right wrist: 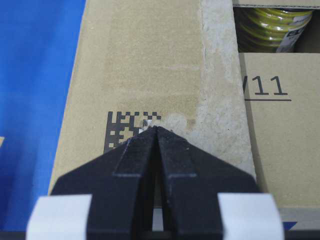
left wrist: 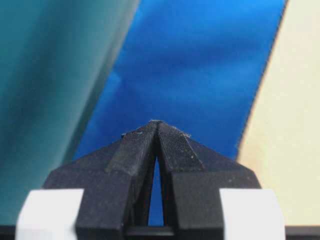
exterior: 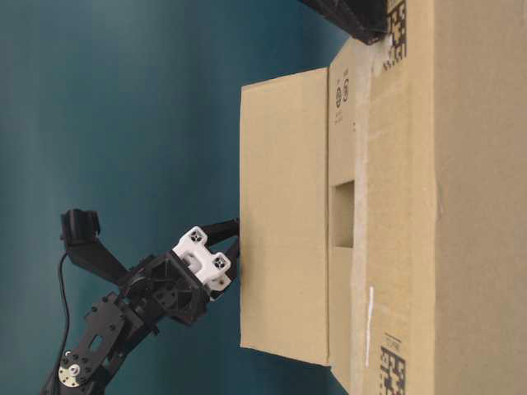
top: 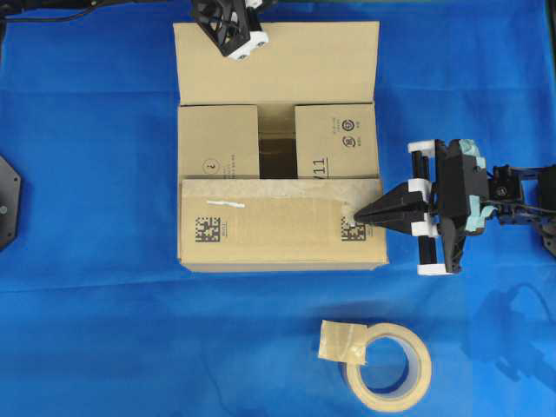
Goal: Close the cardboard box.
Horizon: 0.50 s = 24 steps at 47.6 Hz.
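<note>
Cardboard box (top: pixel 280 148) sat mid-table on the blue cloth (top: pixel 87 174). Near long flap (top: pixel 282 230) was folded down and pinned by the right gripper (top: pixel 358 214), jaws pressed together, tip on the printed code, prob. so it wouldn't spring up. Far flap (top: pixel 276 62) was up; left gripper (top: pixel 246 48), jaws also pressed together w/ nothing between, was set against its outer face, likely to push it over. Two short flaps already lay in. Tape roll (top: pixel 388 365) lay apart.

Both end effectors (top: pixel 358 215) (top: pixel 246 45) with fingertips together.
</note>
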### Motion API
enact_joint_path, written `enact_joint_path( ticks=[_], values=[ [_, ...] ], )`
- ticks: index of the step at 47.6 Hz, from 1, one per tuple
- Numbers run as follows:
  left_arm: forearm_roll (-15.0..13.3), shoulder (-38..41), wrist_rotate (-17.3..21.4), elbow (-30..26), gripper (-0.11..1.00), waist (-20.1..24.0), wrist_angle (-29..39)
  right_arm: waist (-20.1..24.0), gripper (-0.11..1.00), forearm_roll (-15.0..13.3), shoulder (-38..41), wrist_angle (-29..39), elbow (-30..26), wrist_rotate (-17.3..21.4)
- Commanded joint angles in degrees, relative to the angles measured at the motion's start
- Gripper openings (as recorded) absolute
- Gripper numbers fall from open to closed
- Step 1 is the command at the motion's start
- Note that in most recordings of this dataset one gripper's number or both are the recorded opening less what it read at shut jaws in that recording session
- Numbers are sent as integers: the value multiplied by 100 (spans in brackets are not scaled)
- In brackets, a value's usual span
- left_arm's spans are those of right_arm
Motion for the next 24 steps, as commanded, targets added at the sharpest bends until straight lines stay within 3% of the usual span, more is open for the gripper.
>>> enact_joint_path(
  ticks=[1, 24],
  values=[
    [9, -97, 0, -167, 0, -62, 97, -26, 0, 18, -26, -53, -97, -9],
    [0, -387, -53, -299, 0, -325, 756, -53, 0, 18, -26, -44, -88, -9]
  ],
)
